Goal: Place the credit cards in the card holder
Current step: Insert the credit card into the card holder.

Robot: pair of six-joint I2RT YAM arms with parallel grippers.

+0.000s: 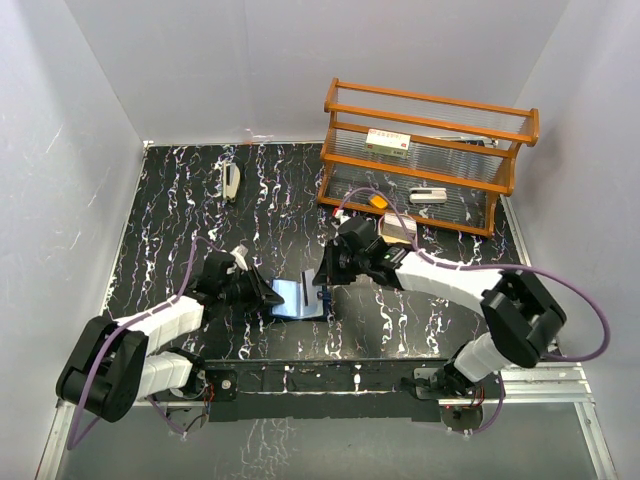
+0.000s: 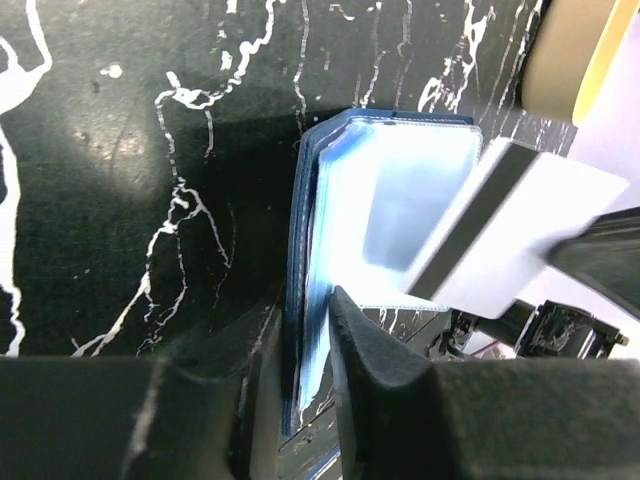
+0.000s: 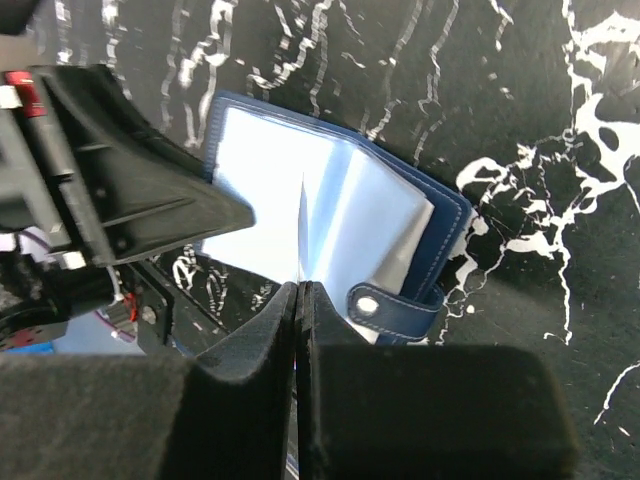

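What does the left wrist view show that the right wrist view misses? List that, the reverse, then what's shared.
Left wrist only: the flat face of the white plastic card, with its dark magnetic stripe. Right wrist only: the metal-studded snap tab and that card's thin edge, pinched in the right hand. Both: the open navy-blue folding card holder with pale sleeves, on the black marbled table.

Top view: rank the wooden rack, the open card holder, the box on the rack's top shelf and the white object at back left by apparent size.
1. wooden rack
2. card holder
3. box and white object: look about alike, so not ranked.
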